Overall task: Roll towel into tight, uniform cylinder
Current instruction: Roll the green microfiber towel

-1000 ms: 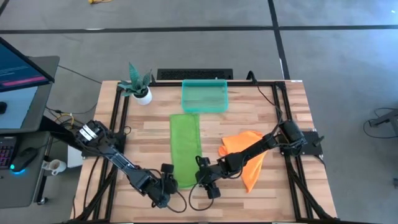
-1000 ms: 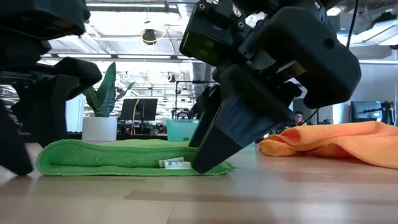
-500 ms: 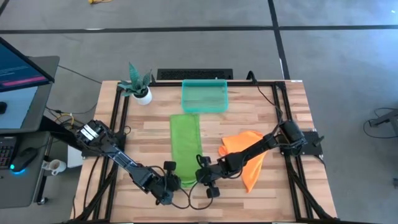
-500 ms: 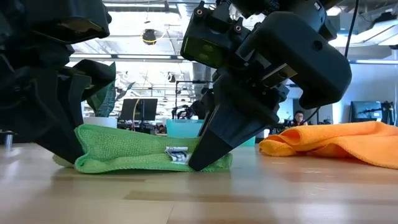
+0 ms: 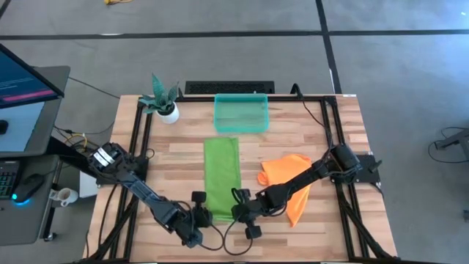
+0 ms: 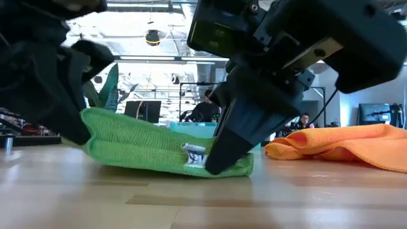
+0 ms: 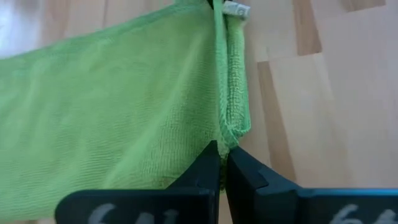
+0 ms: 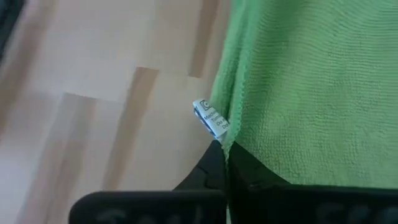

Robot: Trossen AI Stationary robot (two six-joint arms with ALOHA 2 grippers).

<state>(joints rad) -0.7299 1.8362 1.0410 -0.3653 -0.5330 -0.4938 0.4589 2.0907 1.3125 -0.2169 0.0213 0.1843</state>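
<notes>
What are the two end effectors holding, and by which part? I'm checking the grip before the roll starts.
Both hold the long green microfibre towel by its near end: left end effector shut on one corner, right end effector on the other, beside the white label.

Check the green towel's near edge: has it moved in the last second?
Yes. The green towel near edge, flat on the table before, is now lifted slightly, pinched by the left hand and right hand.

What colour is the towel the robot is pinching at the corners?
The towel is bright green, with a small white tag on it. The high view shows it best.
</notes>
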